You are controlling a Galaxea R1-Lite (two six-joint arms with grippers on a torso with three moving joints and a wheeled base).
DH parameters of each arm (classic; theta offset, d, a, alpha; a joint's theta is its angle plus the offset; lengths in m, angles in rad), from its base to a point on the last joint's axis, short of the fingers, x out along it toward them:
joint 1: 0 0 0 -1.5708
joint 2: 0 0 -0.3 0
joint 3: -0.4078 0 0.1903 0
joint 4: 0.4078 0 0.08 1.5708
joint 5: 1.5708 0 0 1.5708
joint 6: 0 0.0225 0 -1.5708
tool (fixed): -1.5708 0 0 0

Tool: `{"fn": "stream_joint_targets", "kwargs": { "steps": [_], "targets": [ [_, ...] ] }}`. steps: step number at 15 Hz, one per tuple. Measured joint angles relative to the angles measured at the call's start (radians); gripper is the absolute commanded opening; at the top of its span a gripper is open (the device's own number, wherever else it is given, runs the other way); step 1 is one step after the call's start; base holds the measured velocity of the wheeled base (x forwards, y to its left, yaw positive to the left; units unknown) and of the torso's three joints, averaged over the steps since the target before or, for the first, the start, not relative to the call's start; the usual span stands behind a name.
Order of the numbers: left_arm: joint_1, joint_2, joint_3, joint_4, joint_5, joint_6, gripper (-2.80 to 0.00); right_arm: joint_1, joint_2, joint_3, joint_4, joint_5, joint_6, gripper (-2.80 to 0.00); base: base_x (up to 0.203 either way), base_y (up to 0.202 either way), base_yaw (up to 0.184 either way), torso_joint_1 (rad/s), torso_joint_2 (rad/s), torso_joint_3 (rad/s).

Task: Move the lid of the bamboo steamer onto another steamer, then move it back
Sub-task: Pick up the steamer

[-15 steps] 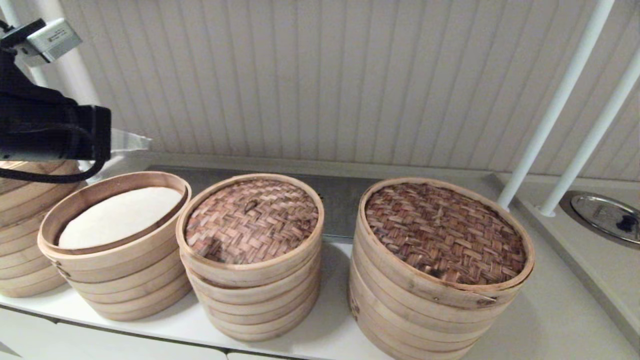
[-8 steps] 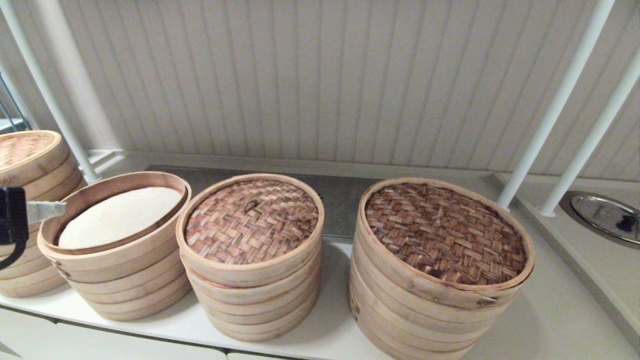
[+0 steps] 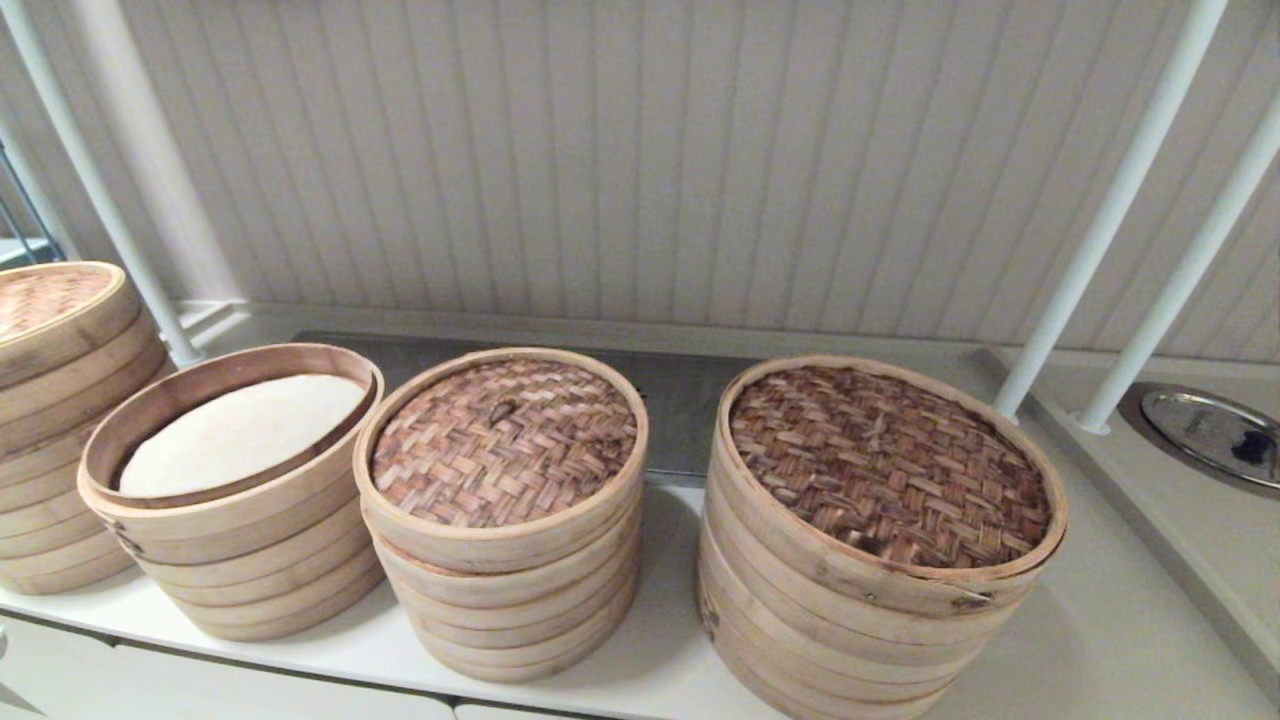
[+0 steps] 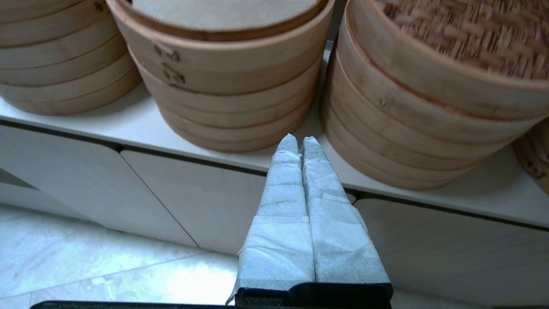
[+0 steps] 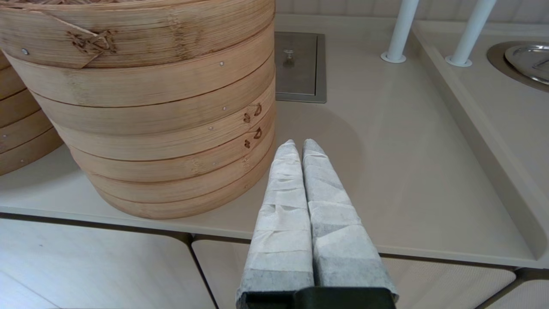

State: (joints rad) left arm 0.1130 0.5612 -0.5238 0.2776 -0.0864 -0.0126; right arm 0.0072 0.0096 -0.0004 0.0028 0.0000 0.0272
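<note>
Both arms are low in front of the counter [image 3: 690,690], outside the head view.

- The left gripper [image 4: 299,139] hangs below the counter edge, its wrapped fingers pressed together on nothing. It points at the gap between the open steamer [image 3: 235,480], lined with white cloth, and the smallest steamer [image 3: 500,520].
- The right gripper [image 5: 300,142] is also closed and empty, beside the foot of the widest steamer [image 3: 880,600].
- The bamboo steamer lid [image 3: 45,298], with its light tan weave, sits on the far-left stack [image 3: 60,480], partly cut off by the edge of the head view. We cannot make out its loop handle.
- The smallest steamer's dark mottled top is bare.

We judge that no grasp is in hand.

What could go wrong:
- The lid lies at the margin of sight, so a reach by the left arm could land off-centre and tip it.
- A white post [image 3: 100,200] stands close behind that stack, and an arm coming in high could strike it.
- The open steamer sits just beside the stack, and a sideways carry held too low could catch its rim.
- A pinch on the lid's rim could drag the top tier along with it.
- If the lid is set down off-centre on the smallest steamer, it may rock or slide towards the counter edge.
</note>
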Motion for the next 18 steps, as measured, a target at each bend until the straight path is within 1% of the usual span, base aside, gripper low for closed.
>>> {"fn": "stream_joint_targets", "kwargs": {
  "steps": [2, 3, 5, 8, 10, 11, 14, 16, 18],
  "targets": [
    [0.002, -0.121, 0.109, -0.004, 0.002, 0.003, -2.8, 0.0, 0.0, 0.0, 0.0, 0.0, 0.0, -2.8, 0.0, 0.0, 0.0, 0.0, 0.0, 0.0],
    [-0.002, -0.159, 0.144, -0.007, -0.008, 0.002, -2.8, 0.0, 0.0, 0.0, 0.0, 0.0, 0.0, -2.8, 0.0, 0.0, 0.0, 0.0, 0.0, 0.0],
    [-0.037, -0.21, 0.184, -0.001, -0.025, -0.002, -2.8, 0.0, 0.0, 0.0, 0.0, 0.0, 0.0, -2.8, 0.0, 0.0, 0.0, 0.0, 0.0, 0.0],
    [-0.116, -0.275, 0.225, 0.014, -0.023, -0.004, -2.8, 0.0, 0.0, 0.0, 0.0, 0.0, 0.0, -2.8, 0.0, 0.0, 0.0, 0.0, 0.0, 0.0],
    [-0.131, -0.315, 0.267, 0.007, -0.021, -0.003, -2.8, 0.0, 0.0, 0.0, 0.0, 0.0, 0.0, -2.8, 0.0, 0.0, 0.0, 0.0, 0.0, 0.0],
    [-0.132, -0.332, 0.292, -0.009, -0.021, -0.002, -2.8, 0.0, 0.0, 0.0, 0.0, 0.0, 0.0, -2.8, 0.0, 0.0, 0.0, 0.0, 0.0, 0.0],
    [-0.131, -0.37, 0.363, -0.103, -0.012, 0.002, -2.8, 0.0, 0.0, 0.0, 0.0, 0.0, 0.0, -2.8, 0.0, 0.0, 0.0, 0.0, 0.0, 0.0],
    [-0.127, -0.402, 0.421, -0.164, 0.022, 0.029, -2.8, 0.0, 0.0, 0.0, 0.0, 0.0, 0.0, -2.8, 0.0, 0.0, 0.0, 0.0, 0.0, 0.0],
    [-0.126, -0.436, 0.45, -0.165, 0.033, 0.036, -2.8, 0.0, 0.0, 0.0, 0.0, 0.0, 0.0, -2.8, 0.0, 0.0, 0.0, 0.0, 0.0, 0.0]
  ]
}}
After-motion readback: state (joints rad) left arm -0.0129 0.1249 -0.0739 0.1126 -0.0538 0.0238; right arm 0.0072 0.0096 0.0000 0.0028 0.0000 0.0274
